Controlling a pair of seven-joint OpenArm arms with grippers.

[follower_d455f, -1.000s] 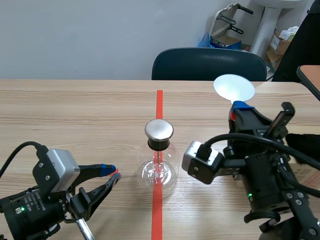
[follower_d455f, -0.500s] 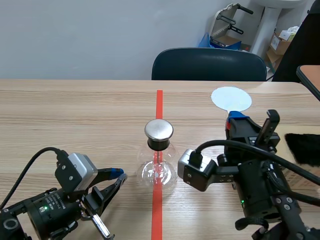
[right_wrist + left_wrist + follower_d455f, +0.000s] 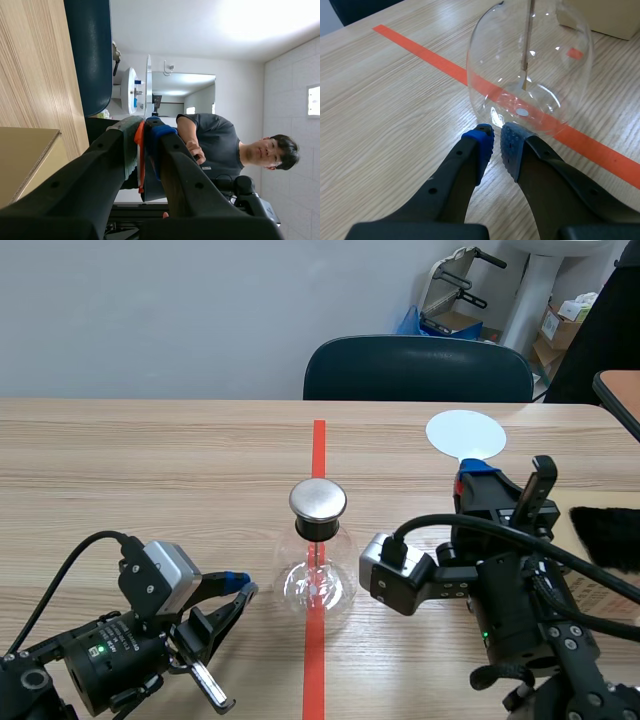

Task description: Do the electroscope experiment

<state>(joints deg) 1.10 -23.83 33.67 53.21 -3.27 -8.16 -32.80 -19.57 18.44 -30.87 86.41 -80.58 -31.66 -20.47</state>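
Fingers of the left gripper: blue dotted pads drawn almost together, a thin gap between them, nothing held. They lie low on the counter, to the left of the electroscope flask, tips just beside its lower glass wall; contact cannot be told.

Electroscope flask: clear round glass body, upright on the orange-red tape line, black neck, round metal cap on top. A thin rod hangs down inside the glass.

Right gripper: to the right of the flask, apart from it, pointing level toward the counter's far edge. Its fingers are pressed onto the orange handle of the paddle, one pad on each side.

Paddle disc: white, round, held out flat ahead of the right fingers, to the right of the flask and farther back, well apart from the cap.

Cardboard box: tan, on the counter to the flask's right.

Black cloth: dark, fuzzy, to the right of the flask past the right arm.

Chair: dark blue backrest, beyond the flask, behind the counter's far edge.

Person: dark shirt, seen in the right wrist view past the paddle.
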